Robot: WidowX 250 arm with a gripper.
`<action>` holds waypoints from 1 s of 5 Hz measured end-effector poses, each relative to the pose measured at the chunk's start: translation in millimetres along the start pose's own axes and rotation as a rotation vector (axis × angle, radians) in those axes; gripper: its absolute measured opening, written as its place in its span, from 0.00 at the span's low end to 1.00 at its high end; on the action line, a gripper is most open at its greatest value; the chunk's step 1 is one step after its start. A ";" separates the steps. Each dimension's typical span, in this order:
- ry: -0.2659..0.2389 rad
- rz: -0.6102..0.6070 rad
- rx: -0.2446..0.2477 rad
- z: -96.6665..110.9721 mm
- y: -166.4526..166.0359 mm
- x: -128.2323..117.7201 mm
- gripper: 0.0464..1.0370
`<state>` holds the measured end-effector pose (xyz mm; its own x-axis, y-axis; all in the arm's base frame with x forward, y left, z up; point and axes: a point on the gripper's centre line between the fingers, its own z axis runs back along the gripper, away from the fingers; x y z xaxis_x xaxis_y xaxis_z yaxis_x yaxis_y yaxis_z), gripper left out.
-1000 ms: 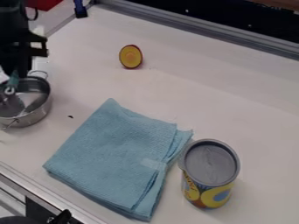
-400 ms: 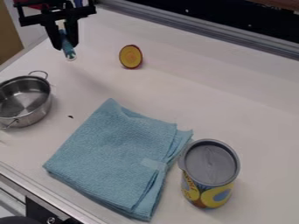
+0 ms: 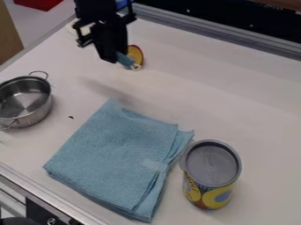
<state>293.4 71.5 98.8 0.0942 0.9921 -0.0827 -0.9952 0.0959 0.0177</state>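
One slim blue piece with a pale tip (image 3: pixel 126 61) sits in the black gripper (image 3: pixel 119 59) in the camera view, up toward eleven o'clock from the middle of the white table (image 3: pixel 241 101). We read the jaws as narrow, closed on the piece near its upper end. From them the piece sticks out toward four o'clock, its long axis slanting down to the right and its pale tip lowest. We cannot tell whether that tip touches the table.

Just beside the piece, toward one o'clock from its tip, stands a yellow disc with a red rim (image 3: pixel 136 53). The blue piece covers part of its lower left edge; we cannot tell whether the two touch. Only one arm is here, so it is the nearer to everything.

Toward eight o'clock from the gripper, well apart, we see a metal pot (image 3: pixel 41 115), upright, with loop handles at its one and seven o'clock. Inside it we make out bare, shiny metal. Toward five o'clock, farther off, a can (image 3: pixel 208 195) stands upright with a grey top; we cannot tell what it contains. A folded blue cloth (image 3: pixel 111 154) lies flat at six o'clock from the gripper, close beside the can.
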 end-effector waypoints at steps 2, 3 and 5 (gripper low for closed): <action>0.037 0.269 -0.035 -30.1 -22.4 -44.6 0.18; -0.010 0.249 -0.023 -53.7 -34.1 -74.2 0.18; -0.046 0.181 -0.005 -84.4 -57.5 -100.8 0.18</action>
<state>339.0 -40.8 22.0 -0.0853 0.9958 -0.0331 -0.9962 -0.0846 0.0230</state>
